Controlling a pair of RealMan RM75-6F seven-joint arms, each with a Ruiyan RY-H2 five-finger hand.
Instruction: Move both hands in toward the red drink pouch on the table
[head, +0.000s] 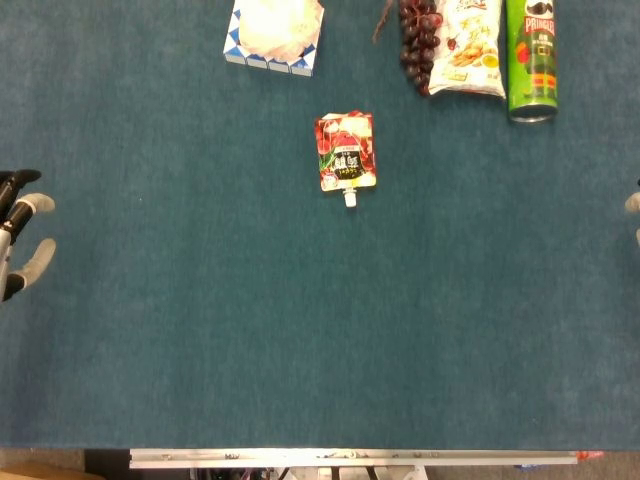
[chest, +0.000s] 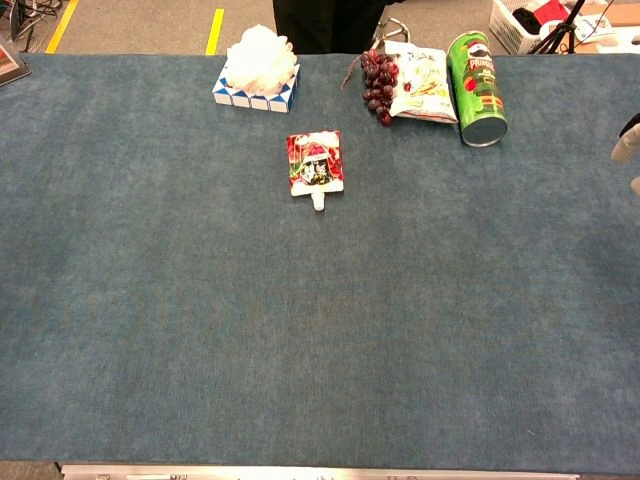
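Red drink pouch (head: 346, 150) between distant hands

Even, soft overhead light — faint shadows, mild softness.

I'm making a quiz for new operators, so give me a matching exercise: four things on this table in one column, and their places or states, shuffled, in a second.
Things:
1. drink pouch
2. chip can
3. grapes
4. left hand

Places or states:
A. at the left edge of the head view, fingers apart, holding nothing
B. lying on its side at the far right of the back row
C. alone near the table's middle, spout toward the robot
D. beside the snack bag, on its left

Pairs: 1-C, 2-B, 3-D, 4-A
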